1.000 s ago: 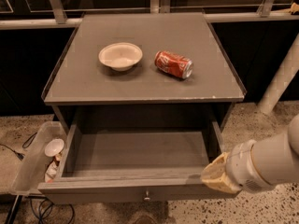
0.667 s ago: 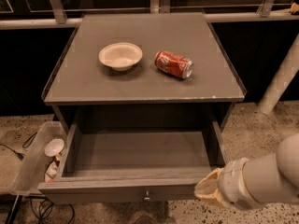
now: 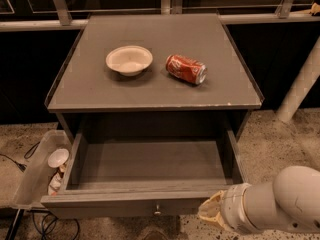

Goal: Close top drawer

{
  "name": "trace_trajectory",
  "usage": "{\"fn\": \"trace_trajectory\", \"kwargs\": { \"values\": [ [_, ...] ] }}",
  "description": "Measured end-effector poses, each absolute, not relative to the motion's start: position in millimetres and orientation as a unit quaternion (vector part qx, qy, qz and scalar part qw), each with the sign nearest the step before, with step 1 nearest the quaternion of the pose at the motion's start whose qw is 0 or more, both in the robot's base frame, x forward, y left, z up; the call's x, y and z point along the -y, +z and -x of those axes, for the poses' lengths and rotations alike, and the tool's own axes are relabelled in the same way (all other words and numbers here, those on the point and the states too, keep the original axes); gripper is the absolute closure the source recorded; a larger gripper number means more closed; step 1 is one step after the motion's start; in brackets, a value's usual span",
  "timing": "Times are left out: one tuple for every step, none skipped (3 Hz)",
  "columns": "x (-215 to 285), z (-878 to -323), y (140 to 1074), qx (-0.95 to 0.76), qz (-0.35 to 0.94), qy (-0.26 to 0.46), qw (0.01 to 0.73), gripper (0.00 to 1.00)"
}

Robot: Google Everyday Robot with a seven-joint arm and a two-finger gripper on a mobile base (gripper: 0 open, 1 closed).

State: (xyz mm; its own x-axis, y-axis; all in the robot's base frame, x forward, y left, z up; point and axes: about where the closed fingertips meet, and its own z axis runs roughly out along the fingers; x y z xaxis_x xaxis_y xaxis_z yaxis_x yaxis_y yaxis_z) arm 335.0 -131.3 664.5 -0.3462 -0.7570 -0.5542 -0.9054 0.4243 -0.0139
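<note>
You see one wide dark-grey wooden top drawer [image 3: 120, 204] open, with one round white bowl [image 3: 129, 60] and one red metal can [image 3: 186, 69] above it. The gripper [image 3: 212, 215] is at lower right, by the drawer's front corner. You cannot tell its grip.

No legible text anywhere; red can [image 3: 186, 69] on the table [image 3: 100, 91] shows white lettering, unreadable. Pincer [image 3: 212, 215] sits bottom right, beside the top drawer [image 3: 115, 207] front.

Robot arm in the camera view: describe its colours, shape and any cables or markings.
The arm is a thick, smooth, rounded white tube, narrowing to a ringed white wrist. The gripper at its end looks cream-tan and blunt; it sits at the lower right, by the right front corner of the open top drawer. No cables or markings show on it.
</note>
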Motion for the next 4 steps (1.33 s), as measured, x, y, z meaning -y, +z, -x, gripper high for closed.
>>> {"fn": "trace_trajectory", "kwargs": {
  "values": [
    [131.7,-336.9,664.5,-0.807,0.514,0.147,0.251,0.82],
    [131.7,-336.9,664.5,-0.807,0.514,0.147,0.251,0.57],
    [131.7,-336.9,664.5,-0.807,0.514,0.147,0.251,0.36],
    [131.7,-336.9,664.5,-0.807,0.514,0.146,0.251,0.12]
  ]
}}
